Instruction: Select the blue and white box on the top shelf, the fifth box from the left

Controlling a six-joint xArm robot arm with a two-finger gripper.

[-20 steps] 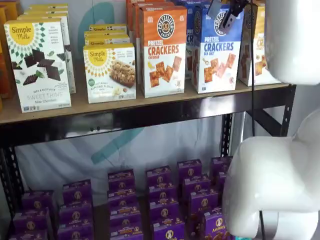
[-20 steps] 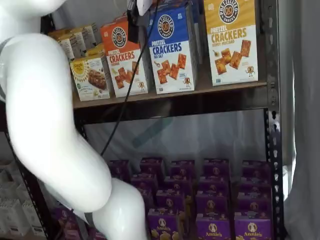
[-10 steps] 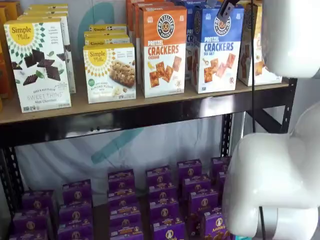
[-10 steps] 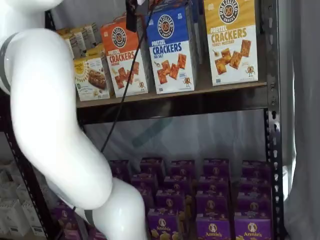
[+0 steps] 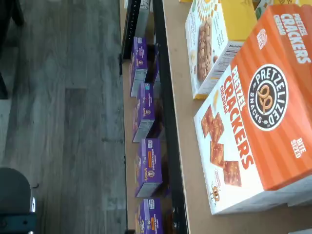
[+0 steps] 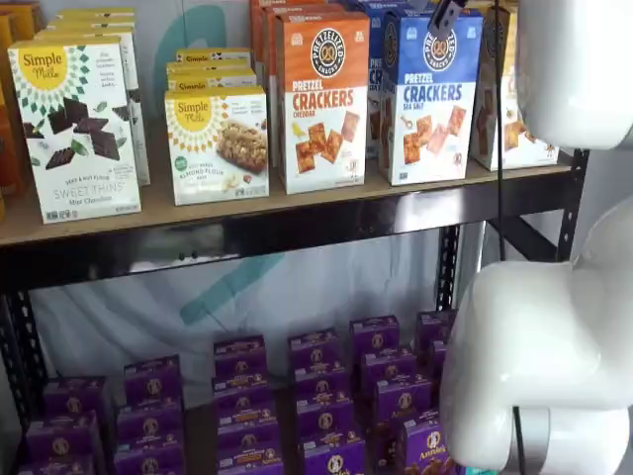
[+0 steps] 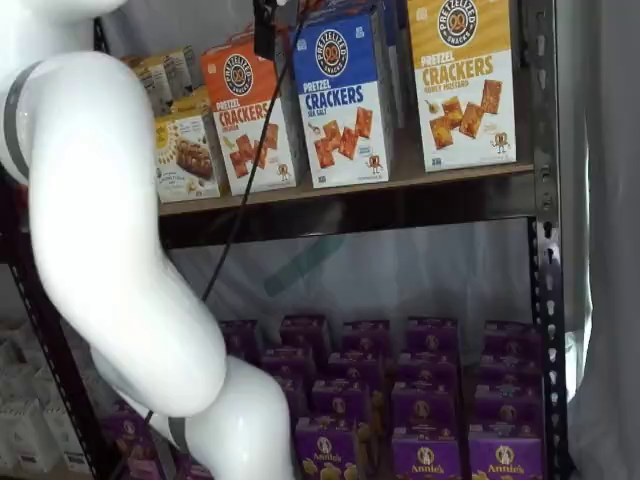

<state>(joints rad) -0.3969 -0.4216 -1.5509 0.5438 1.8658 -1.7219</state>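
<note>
The two-finger black gripper hangs high with only one finger visible; its jaws stand wide apart. Just beneath them, the tall blue and white cardboard box stands upright on the tan wooden top shelf. I think the jaws should centre over it, away from the orange-topped cardboard box.
</note>
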